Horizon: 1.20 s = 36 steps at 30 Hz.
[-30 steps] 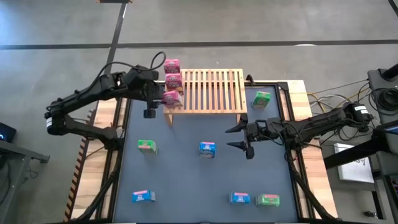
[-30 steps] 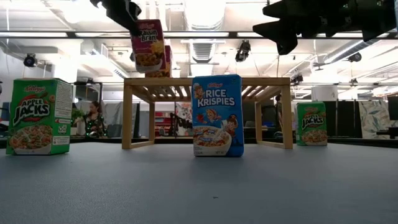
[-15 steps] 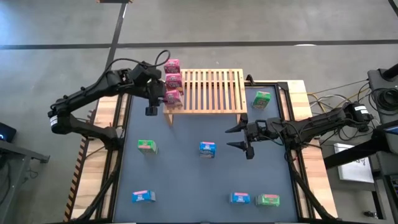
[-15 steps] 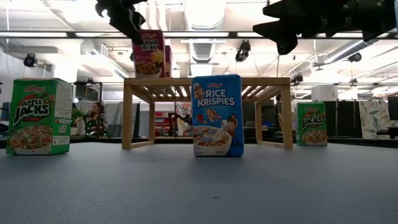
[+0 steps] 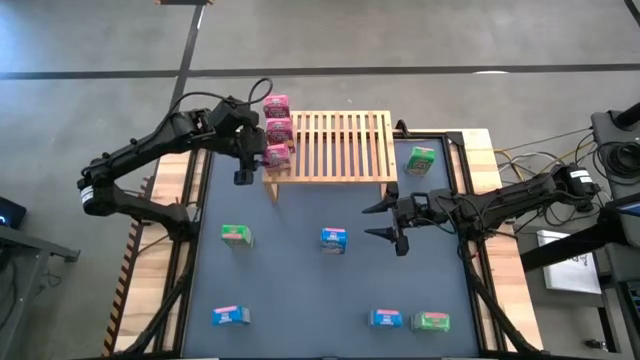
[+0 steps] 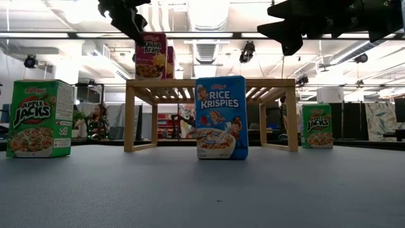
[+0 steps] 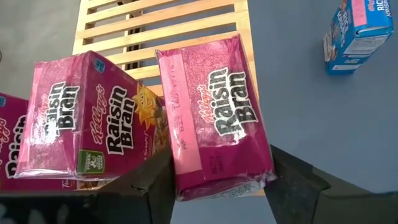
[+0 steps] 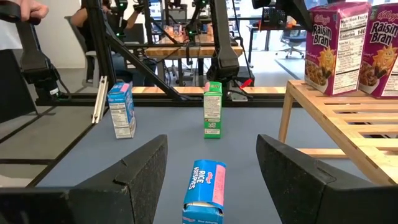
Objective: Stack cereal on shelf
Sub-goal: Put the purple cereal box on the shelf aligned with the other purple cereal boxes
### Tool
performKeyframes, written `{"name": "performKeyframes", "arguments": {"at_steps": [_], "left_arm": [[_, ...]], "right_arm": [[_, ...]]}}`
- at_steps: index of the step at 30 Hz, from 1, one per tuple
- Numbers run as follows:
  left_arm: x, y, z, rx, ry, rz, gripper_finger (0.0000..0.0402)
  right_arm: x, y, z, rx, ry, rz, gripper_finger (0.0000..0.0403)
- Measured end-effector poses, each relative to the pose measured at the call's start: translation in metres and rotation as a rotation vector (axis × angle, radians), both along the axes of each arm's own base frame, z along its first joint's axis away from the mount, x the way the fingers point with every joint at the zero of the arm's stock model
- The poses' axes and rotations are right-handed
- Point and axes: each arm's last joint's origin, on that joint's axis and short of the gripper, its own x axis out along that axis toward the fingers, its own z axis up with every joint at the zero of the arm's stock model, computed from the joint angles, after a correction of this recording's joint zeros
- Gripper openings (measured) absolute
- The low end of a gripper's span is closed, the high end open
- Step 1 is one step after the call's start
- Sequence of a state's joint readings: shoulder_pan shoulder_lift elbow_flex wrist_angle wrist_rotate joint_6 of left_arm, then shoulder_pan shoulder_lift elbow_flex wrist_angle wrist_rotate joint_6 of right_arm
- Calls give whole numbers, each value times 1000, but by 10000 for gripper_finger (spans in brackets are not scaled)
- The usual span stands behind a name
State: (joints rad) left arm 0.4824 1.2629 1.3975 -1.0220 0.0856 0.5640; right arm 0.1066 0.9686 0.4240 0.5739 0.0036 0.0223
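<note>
The wooden slatted shelf (image 5: 340, 146) stands at the table's far side. Two pink cereal boxes (image 5: 277, 104) (image 5: 278, 130) stand on its left end. My left gripper (image 5: 262, 154) is opening around a third pink box (image 5: 278, 156) at the shelf's near left corner; this box also shows in the left wrist view (image 7: 217, 118). My right gripper (image 5: 380, 221) hangs open and empty above the table, right of a blue box (image 5: 333, 240). Green boxes (image 5: 421, 160) (image 5: 236, 234) (image 5: 432, 321) and two more blue boxes (image 5: 230, 316) (image 5: 385, 318) stand on the table. My left gripper is letting go of the pink box between its two fingers (image 7: 155, 186), on two opposite faces near its top end (image 7: 217, 180). The fingers slant down from above and from the table's left. The box stands upright with its bottom (image 6: 150, 76) on the shelf top.
The shelf's slats (image 5: 350, 140) right of the pink boxes are bare. The green box beside the shelf's right legs and the blue box near the table's middle stand closest to my right gripper. Cables and equipment lie off the table's right edge (image 5: 480, 200).
My left gripper has gone down and a little toward the far edge with the pink box. The box was tilted and clear of the shelf; it now stands upright on the shelf top next to the other pink boxes.
</note>
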Motion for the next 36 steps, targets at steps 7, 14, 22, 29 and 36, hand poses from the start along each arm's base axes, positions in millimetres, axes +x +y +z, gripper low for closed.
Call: {"name": "performKeyframes", "arguments": {"at_steps": [7, 14, 22, 29, 36], "left_arm": [[2, 1, 2, 7, -32, -7, 219], [4, 1, 3, 14, -54, -14, 215], [4, 1, 3, 6, -61, -25, 187], [4, 1, 3, 7, -61, -25, 151], [7, 2, 6, 23, -101, -29, 148]], "right_arm": [[0, 0, 0, 0, 0, 0, 235], [0, 0, 0, 0, 0, -1, 235], [0, 0, 0, -8, -1, -3, 235], [0, -1, 0, -9, -1, -14, 235], [0, -1, 0, -9, -1, -24, 235]]}}
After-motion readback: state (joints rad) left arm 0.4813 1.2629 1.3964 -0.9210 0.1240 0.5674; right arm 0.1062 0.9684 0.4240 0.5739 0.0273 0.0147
